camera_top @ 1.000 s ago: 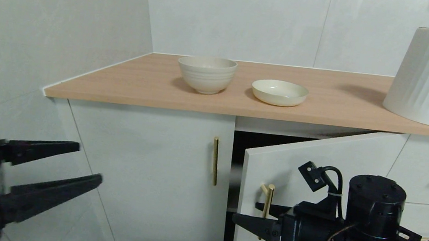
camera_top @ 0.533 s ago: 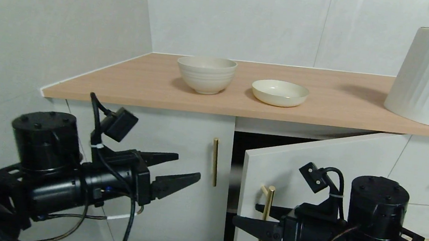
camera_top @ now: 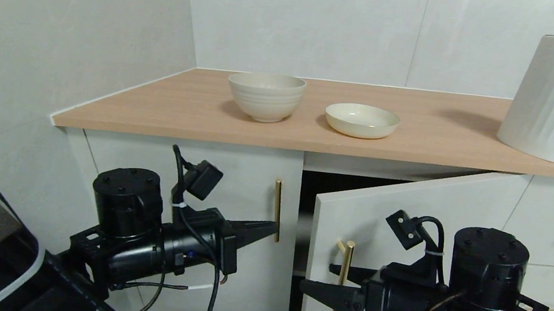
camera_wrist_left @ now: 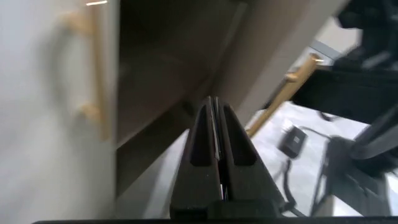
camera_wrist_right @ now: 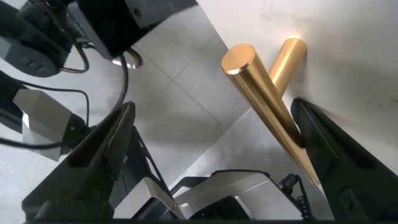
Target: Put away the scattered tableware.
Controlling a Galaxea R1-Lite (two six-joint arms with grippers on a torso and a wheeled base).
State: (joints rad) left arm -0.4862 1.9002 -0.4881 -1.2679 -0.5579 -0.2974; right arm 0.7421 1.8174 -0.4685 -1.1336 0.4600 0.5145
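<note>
Opening the white cupboard [camera_top: 233, 171], my spread right gripper [camera_top: 318, 275] straddles the ajar door's brass bar handle [camera_top: 347, 262] unclamped; my left gripper [camera_top: 271, 226], pinched empty, should stay shut and reach into the gap to push that door wider.

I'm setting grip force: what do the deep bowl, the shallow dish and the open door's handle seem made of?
Deep bowl: probably glazed ceramic, cream, ribbed bands, soft sheen.
Shallow dish: similar glazed ceramic, glossy highlights inside; melamine not excluded.
Open door's handle: metal, brushed brass colour, bright reflective end face.
</note>
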